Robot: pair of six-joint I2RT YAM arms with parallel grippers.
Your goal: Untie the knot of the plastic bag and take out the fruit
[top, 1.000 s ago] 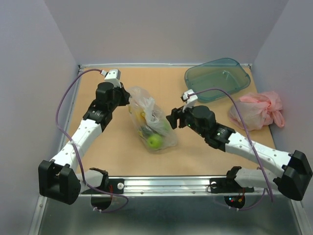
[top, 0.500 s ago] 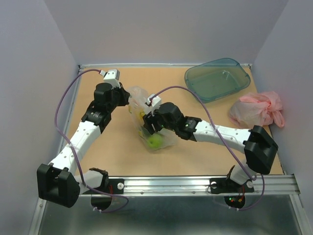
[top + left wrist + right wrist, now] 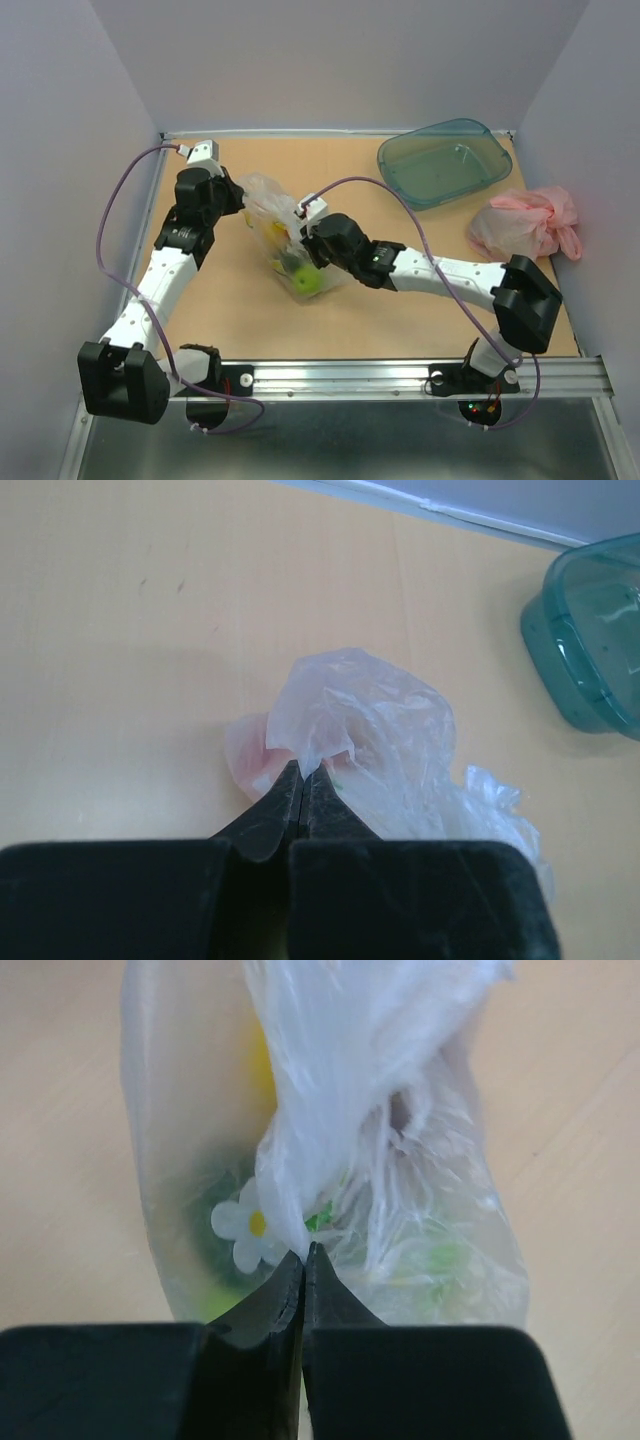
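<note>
Two grippers now pinch the plastic bag [image 3: 268, 215], one more than a second ago. From above, the right gripper [image 3: 305, 236], which then stood open and just beside the bag on the right, has moved in and closed on the film near the bag's middle. The left gripper [image 3: 238, 192] keeps its closed pinch on the bag's far end and has drawn back toward the far left corner of the worktop [image 3: 420, 320]. The bag has slid left with it and lies stretched between the two, left of the worktop's centre. A green fruit [image 3: 305, 282] shows at its near end, so nothing is out yet. The teal tray [image 3: 392, 165] sits at the far right corner, and the pink bag [image 3: 525, 222] by the right edge.

On the left wrist, the left gripper [image 3: 303, 770] is shut on a puckered tip of the bag [image 3: 365, 715].

On the right wrist, the right gripper [image 3: 305, 1252] is shut on a twisted bunch of the bag [image 3: 350, 1090], with yellow fruit [image 3: 262, 1060] behind the film. I cannot tell whether this bunch is the knot.

With both ends held, pulling apart to loosen the knot looks like the next step.
</note>
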